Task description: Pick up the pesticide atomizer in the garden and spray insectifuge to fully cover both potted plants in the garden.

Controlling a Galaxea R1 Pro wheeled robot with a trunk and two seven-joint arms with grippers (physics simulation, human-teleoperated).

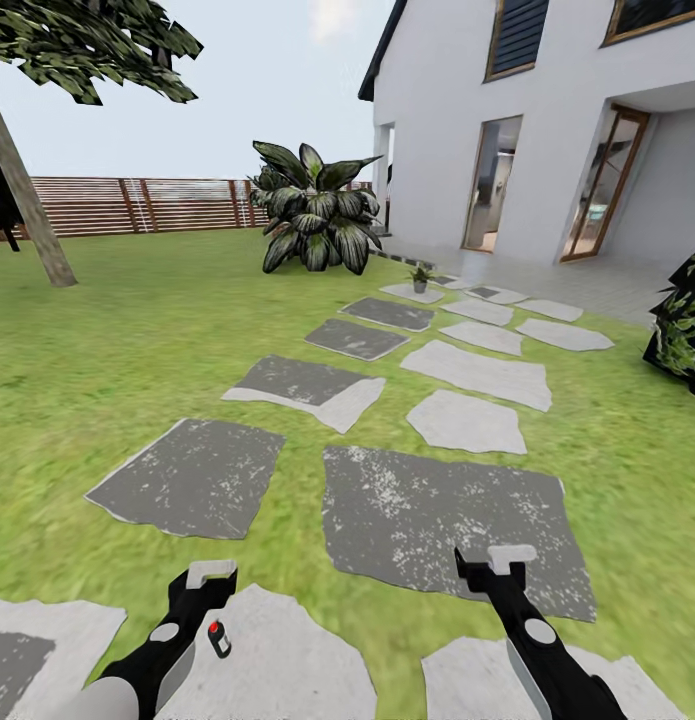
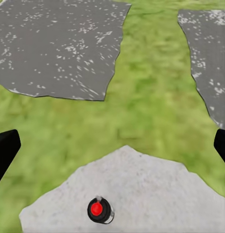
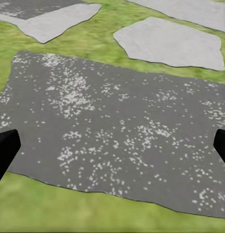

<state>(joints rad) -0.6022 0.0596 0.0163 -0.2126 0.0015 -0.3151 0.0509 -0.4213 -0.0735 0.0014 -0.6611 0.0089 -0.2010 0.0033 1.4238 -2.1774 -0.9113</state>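
Below my left end effector [image 2: 112, 145], fingers spread, empty — atomizer [image 2: 99, 211] upright on pale stepping stone [image 2: 141, 189]. Looks small, light, rigid, tippy — I'd pinch the body under its red cap.

right shrub [image 1: 682, 330]: edge-cut | potted plant [image 1: 420, 278]: too small

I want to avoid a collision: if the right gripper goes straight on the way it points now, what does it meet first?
Probably the dark grey speckled stepping stone below the open right gripper; nothing lies between them, though depth is unclear.
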